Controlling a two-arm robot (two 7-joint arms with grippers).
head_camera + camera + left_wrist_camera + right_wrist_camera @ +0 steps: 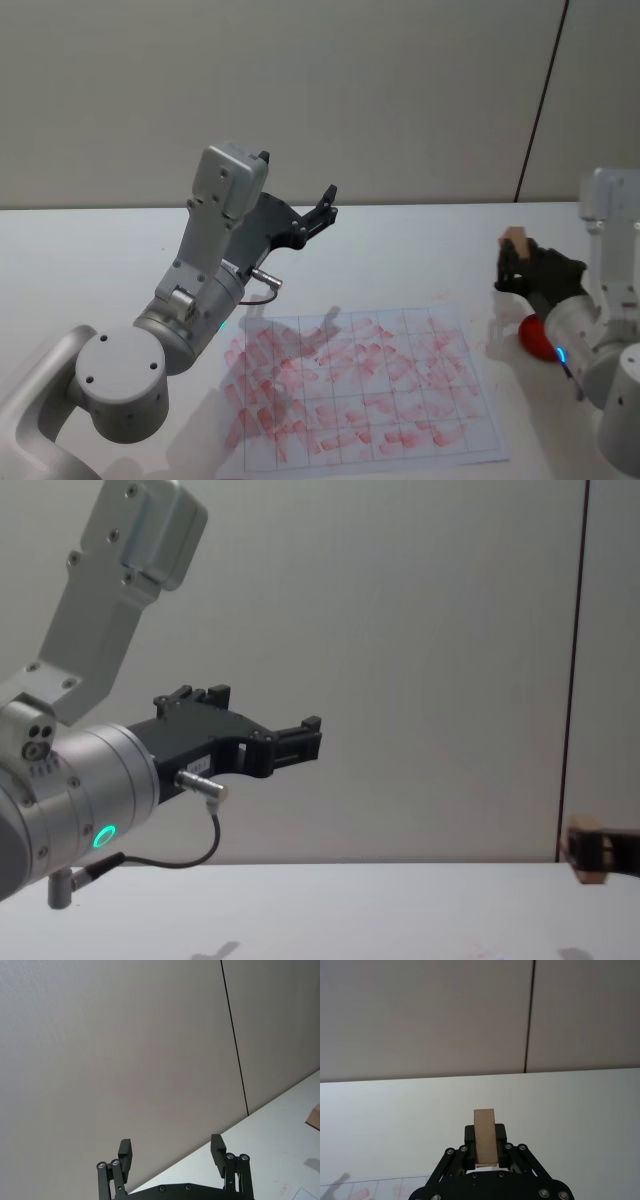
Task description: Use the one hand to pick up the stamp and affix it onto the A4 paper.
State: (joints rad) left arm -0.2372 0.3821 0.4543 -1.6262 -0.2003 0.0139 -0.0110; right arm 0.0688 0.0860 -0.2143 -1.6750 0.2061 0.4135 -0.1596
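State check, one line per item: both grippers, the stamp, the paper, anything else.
left gripper: open, empty, raised above the table.
right gripper: shut on the stamp, right of the paper.
stamp: gripped, off the paper.
A4 paper: flat on the table, grid full of red stamp marks.
red object: on the table near the right gripper; unidentifiable.

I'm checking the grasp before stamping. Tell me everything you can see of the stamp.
The stamp is a plain, pale wooden block, rectangular, clamped between the fingers of the right gripper. It sticks out past the fingertips, held above the table right of the A4 paper, touching nothing else.
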